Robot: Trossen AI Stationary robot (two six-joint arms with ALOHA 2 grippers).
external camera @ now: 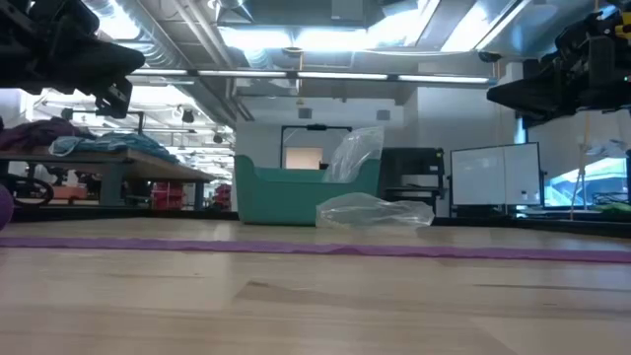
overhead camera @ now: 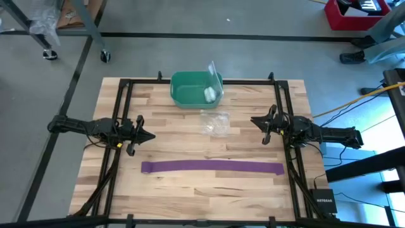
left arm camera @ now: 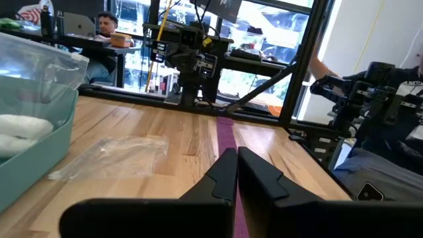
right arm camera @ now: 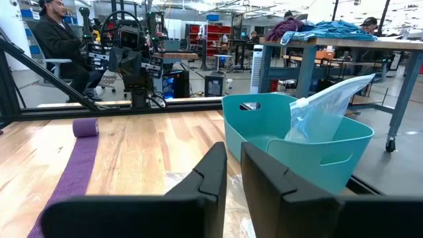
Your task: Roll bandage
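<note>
The purple bandage (overhead camera: pixel 212 167) lies flat as a long narrow strip across the table's near half, running left to right. Its left end is curled into a small roll (right arm camera: pixel 84 127). My left gripper (overhead camera: pixel 149 135) hovers shut above the table's left side, beyond the strip's left end, pointing right. My right gripper (overhead camera: pixel 255 121) hovers above the table's right side, pointing left. Its fingers (right arm camera: pixel 215 165) are all but shut, with only a narrow slit and nothing between them. Neither gripper touches the bandage.
A green tub (overhead camera: pixel 196 88) stands at the table's far middle, holding a white roll (overhead camera: pixel 209 95) and a clear plastic bag. Another crumpled clear bag (overhead camera: pixel 215 122) lies between the grippers. A black frame (overhead camera: pixel 278 101) borders the table. People sit at desks beyond the table.
</note>
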